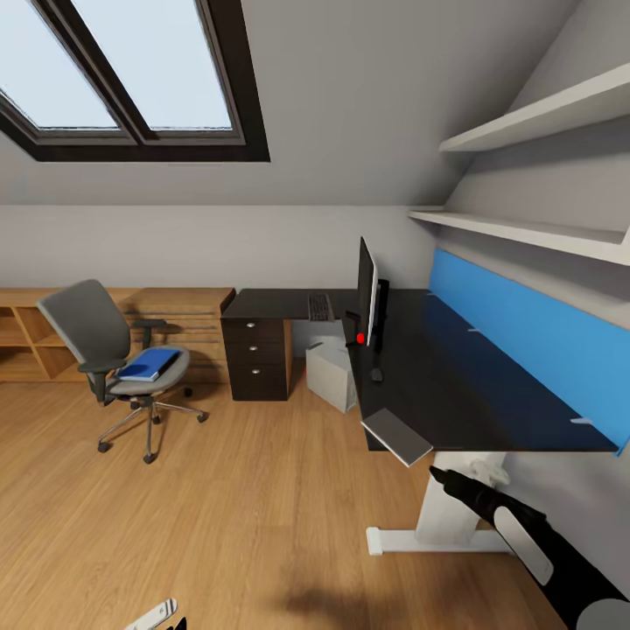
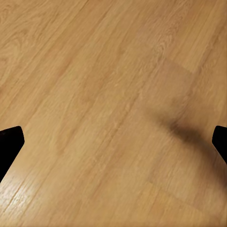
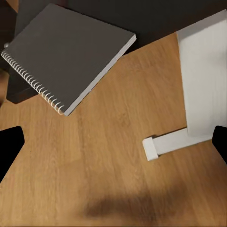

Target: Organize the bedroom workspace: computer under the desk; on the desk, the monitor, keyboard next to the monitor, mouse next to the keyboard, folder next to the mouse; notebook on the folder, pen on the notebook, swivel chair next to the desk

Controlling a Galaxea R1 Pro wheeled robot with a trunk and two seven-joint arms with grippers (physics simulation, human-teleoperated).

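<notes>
Right gripper (image 3: 113, 144) hanging spread wide, nothing between tips, over wooden floor (image 3: 109, 161). Spiral notebook (image 3: 66, 52) lying upper left of right wrist frame, overhanging desk (image 1: 455, 385) corner, well apart from gripper. White desk leg (image 3: 203, 85) standing at right. Left gripper (image 2: 113, 142) also parted, empty. Blue folder (image 1: 149, 363) resting on swivel chair (image 1: 109, 350) seat, left of head frame.

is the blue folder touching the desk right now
Apart. In the head view the folder lies on the chair seat, with open wood floor between the chair and the desk.
</notes>
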